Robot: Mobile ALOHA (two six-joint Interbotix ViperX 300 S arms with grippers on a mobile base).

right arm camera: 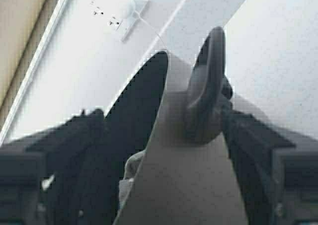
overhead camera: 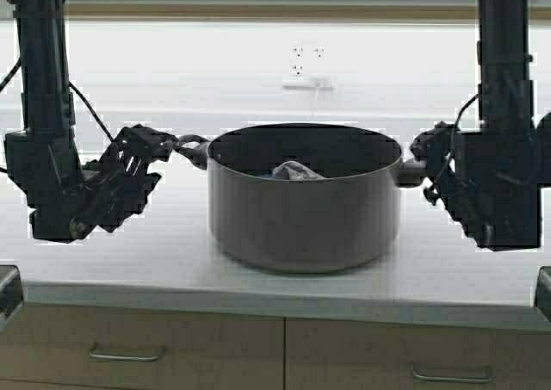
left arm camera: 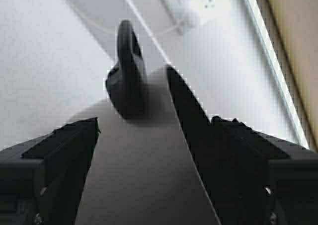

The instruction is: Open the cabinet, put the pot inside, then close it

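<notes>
While both wrist views show each gripper spread beside a pot (overhead camera: 303,205) handle, only the high and right wrist views show cloth (overhead camera: 293,171) inside.

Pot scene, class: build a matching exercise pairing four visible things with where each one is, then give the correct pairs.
Things:
1. pot
2. left gripper
3. right gripper
4. wall socket

Places:
A. at the pot's right side handle
B. on the white countertop, centre
C. on the wall behind the pot
D. at the pot's left side handle

Pairs: 1-B, 2-D, 3-A, 4-C
</notes>
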